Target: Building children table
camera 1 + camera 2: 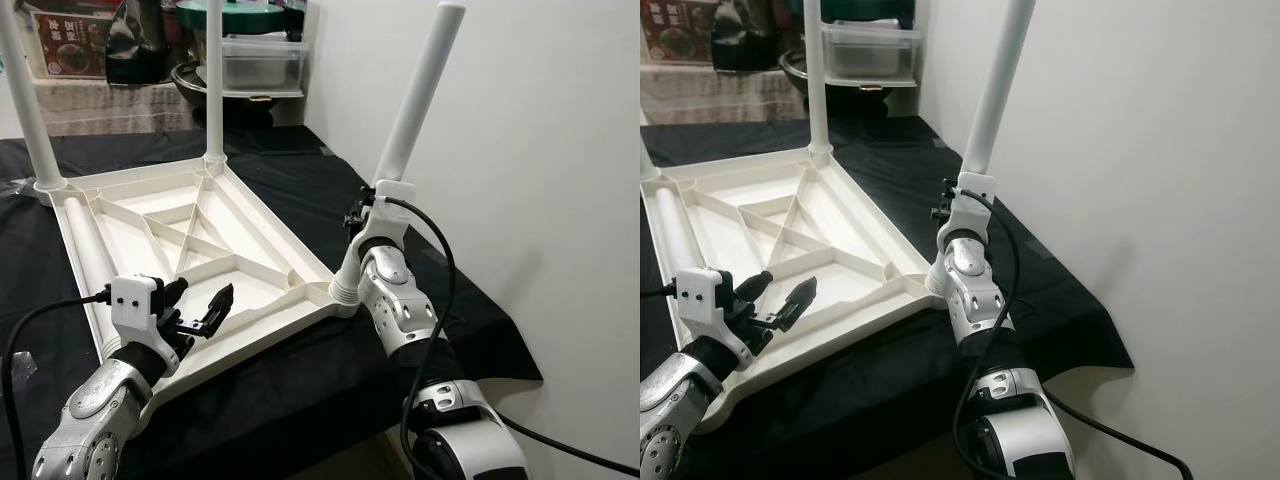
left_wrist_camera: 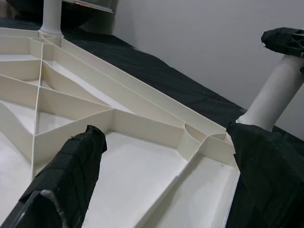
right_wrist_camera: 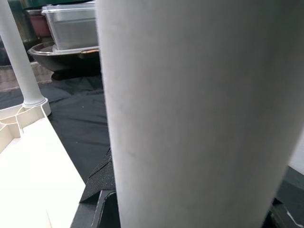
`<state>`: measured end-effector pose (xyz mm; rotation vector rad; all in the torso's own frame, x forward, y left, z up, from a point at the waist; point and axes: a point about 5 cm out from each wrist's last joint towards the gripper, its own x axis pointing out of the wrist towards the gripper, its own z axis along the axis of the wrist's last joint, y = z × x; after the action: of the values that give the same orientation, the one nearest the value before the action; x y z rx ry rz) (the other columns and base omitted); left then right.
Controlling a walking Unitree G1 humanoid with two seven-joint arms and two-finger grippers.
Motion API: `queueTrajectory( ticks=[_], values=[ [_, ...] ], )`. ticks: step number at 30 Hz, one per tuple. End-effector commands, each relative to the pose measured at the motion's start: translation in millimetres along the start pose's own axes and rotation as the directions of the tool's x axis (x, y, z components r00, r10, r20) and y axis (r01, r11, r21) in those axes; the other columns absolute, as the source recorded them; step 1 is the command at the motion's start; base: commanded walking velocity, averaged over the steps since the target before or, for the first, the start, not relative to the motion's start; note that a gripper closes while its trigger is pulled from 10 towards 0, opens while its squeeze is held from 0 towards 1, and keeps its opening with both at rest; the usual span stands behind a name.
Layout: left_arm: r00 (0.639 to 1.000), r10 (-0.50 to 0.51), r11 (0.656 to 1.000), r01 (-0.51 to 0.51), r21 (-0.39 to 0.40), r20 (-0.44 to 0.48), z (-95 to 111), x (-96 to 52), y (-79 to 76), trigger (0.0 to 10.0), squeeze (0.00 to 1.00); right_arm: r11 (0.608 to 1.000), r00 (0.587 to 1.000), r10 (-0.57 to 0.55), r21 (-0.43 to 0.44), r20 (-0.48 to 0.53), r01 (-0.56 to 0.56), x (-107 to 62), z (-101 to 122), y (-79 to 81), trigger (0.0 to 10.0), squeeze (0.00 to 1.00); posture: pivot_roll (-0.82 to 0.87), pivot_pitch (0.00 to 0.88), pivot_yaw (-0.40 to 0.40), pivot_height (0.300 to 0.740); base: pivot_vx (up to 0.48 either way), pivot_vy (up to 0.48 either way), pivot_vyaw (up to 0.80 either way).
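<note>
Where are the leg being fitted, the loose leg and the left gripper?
Fitted leg (image 1: 415, 105), left eye view, mid-shaft.
Loose leg (image 1: 88, 255), left eye view, middle, lying in the tabletop.
Left gripper (image 1: 200, 305), left eye view, between fingertips.

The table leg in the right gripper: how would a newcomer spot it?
On the black cloth lies an upturned white tabletop. At its near right corner, by the wall, stands the table leg. It alone leans, with the right gripper around it.

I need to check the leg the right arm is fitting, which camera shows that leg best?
The left eye view: the leg shows from its tip down to the corner socket of the upturned tabletop, beside the right gripper. The right eye view cuts off its top, the left wrist view catches its base, the right wrist view a close blank stretch.
</note>
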<state>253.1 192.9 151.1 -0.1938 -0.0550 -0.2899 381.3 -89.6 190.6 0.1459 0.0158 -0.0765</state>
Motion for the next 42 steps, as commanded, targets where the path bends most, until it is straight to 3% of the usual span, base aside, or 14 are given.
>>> queueTrajectory(
  ticks=[1, 16, 42],
  values=[
    [1.0, -0.009, 1.0, 0.009, -0.005, 0.0, -1.5, 0.0, -2.5, 10.0, 0.0, 0.999, 0.988, -0.038, -0.031, -0.147, 0.034, -2.6, -31.2, -12.1, 10.0, 0.0, 0.05, 0.0, -0.142, 0.74, 0.0, 0.0, 0.0],
    [1.0, -0.01, 1.0, 0.01, -0.006, 0.001, -2.4, 0.8, -2.8, 10.0, 0.0, 1.0, 0.984, -0.021, -0.02, -0.176, 0.018, -2.8, -25.2, -8.6, 10.0, 0.0, 0.04, 0.0, -0.141, 0.74, 0.0, 0.0, 0.0],
    [1.0, -0.018, 1.0, 0.018, -0.012, 0.004, -3.5, 2.7, -4.0, 10.0, 0.0, 1.0, 0.99, -0.008, 0.007, -0.143, 0.009, -4.9, -13.8, -8.0, 10.0, 0.0, 0.04, 0.0, -0.139, 0.74, 0.0, 0.0, 0.0]
  ],
)
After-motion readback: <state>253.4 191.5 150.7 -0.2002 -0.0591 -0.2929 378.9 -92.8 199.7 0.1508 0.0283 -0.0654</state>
